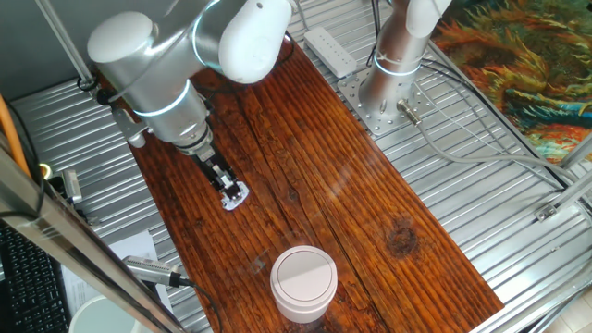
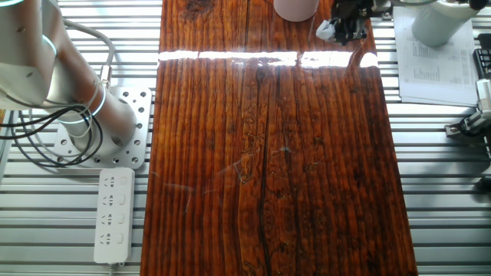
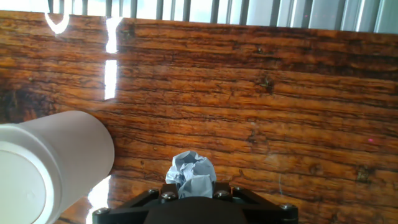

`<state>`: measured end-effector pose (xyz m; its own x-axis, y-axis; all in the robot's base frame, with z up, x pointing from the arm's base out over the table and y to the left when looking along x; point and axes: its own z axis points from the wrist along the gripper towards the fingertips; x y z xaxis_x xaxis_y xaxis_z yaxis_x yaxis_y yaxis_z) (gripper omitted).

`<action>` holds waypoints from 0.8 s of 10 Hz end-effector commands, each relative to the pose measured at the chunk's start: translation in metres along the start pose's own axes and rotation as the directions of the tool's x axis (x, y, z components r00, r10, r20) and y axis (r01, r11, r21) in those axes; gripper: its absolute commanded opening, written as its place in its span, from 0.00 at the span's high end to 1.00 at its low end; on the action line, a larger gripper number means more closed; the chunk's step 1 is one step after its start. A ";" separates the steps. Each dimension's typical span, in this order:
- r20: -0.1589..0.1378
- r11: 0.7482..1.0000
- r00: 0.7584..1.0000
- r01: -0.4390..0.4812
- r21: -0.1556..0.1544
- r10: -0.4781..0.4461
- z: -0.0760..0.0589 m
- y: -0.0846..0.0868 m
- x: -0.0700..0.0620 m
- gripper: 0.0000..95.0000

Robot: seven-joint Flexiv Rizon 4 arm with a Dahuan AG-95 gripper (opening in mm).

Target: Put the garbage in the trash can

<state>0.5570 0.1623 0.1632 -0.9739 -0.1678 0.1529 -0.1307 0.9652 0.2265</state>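
So the hand [image 1: 231, 192] is raised well above the wooden counter [image 1: 370, 213], near its left edge as one fixed view shows it, and it's got the garbage [image 1: 235, 196] pinched between its fingers. In the hand view you can see the garbage [image 3: 191, 175] pretty well: a little crumpled white-grey paper wad sticking out just past the fingertips, with the fingers closed in tight on either side of it. The wad is up clear of the wood, not touching it.

The trash can [image 1: 303, 282] is standing upright on the counter, apart from the hand, toward the near end of the board, with its flat white lid sitting in the ring. From the hand view the trash can [image 3: 53, 165] is off to the left, close by but not touching anything. The other fixed view only catches the trash can's [image 2: 296, 9] bottom part at the top edge, with the hand [image 2: 341, 29] just beside it.

A white power strip [image 2: 113, 215] lies on the metal slats off the board.
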 end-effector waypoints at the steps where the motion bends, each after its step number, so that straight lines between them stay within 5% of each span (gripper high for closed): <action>1: 0.005 0.990 0.991 0.134 -0.043 -0.134 0.000 0.000 0.001 1.00; 8: -0.013 0.997 0.999 0.043 -0.070 -0.044 -0.013 0.067 0.005 1.00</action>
<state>0.5468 0.2250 0.1912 -0.9500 -0.2714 0.1543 -0.2096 0.9207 0.3291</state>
